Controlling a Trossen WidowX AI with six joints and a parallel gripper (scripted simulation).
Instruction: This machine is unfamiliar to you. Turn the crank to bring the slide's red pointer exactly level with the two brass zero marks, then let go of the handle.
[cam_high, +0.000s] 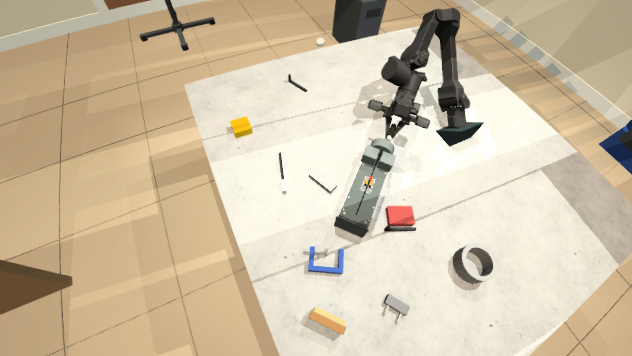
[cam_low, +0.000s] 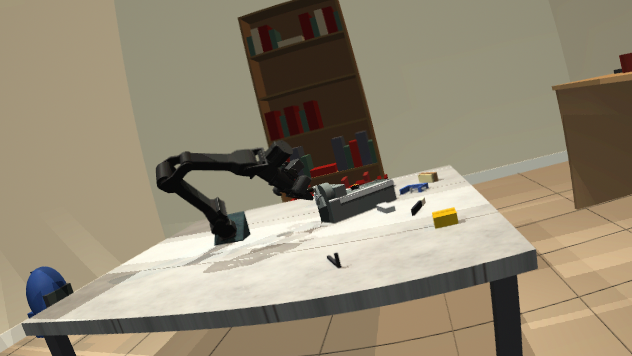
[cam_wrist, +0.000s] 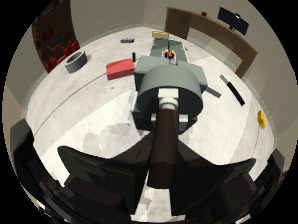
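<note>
The machine (cam_high: 356, 196) (cam_low: 357, 202) (cam_wrist: 152, 92) is a long grey-green body with a slot along its top and a round crank disc (cam_high: 382, 145) at the arm's end. The dark brown crank handle (cam_wrist: 165, 135) sticks out from the disc toward the arm. My gripper (cam_high: 391, 132) (cam_low: 307, 195) (cam_wrist: 160, 136) is shut on the handle, one finger on each side. The red pointer (cam_high: 370, 178) (cam_wrist: 170, 55) sits on top of the machine beside small yellow brass marks (cam_high: 368, 183). It looks slightly toward the crank side of them; the exact gap is too small to tell.
A red block (cam_high: 400, 215) (cam_wrist: 120, 69) lies close beside the machine. A blue clamp (cam_high: 326, 270), a grey ring (cam_high: 462, 270), a grey part (cam_high: 397, 304) and an orange block (cam_high: 327, 321) lie beyond its far end. A yellow block (cam_high: 241, 127) (cam_low: 445, 218) and thin dark tools lie on the other side.
</note>
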